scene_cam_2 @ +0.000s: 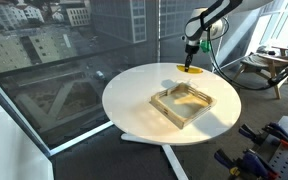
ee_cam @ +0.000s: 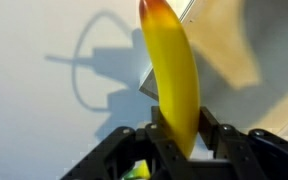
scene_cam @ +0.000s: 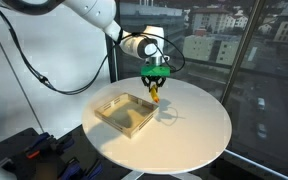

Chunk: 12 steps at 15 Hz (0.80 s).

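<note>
Gripper [scene_cam: 155,84] clenched on banana [ee_cam: 174,80]. 2 fingers [ee_cam: 220,138] pinch it near its middle, and the ends stick out about level on both sides of the jaws over the round table [scene_cam: 196,128]. The banana is clear of the surface. Bare tabletop lies open around the gripper, with the table edge near behind it and window glass [scene_cam: 224,40] beyond. 1 obstacle: wooden tray [scene_cam: 112,104], just beside the banana toward table centre. The wrist view shows its corner [ee_cam: 229,60] close by the fruit.
</note>
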Motion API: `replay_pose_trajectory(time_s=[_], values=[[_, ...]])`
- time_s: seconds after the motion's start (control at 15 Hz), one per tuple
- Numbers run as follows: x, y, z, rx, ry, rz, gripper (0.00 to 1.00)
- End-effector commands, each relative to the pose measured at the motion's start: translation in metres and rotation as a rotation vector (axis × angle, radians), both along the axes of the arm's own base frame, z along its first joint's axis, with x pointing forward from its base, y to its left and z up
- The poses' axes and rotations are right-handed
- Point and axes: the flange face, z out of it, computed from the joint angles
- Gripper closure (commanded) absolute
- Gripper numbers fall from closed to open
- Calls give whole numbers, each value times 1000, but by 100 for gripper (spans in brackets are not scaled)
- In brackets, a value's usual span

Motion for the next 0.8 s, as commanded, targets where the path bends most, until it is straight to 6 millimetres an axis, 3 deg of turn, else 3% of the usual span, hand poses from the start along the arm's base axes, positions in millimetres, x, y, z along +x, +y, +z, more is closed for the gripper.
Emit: replay_pose_trajectory(time_s=[0.0,0.33,0.73], values=[[7,-21,10,20,0,-68,84],[3,-50,12,31,-7,-130,84],[-5,-82,-1,41,5,-192,84]])
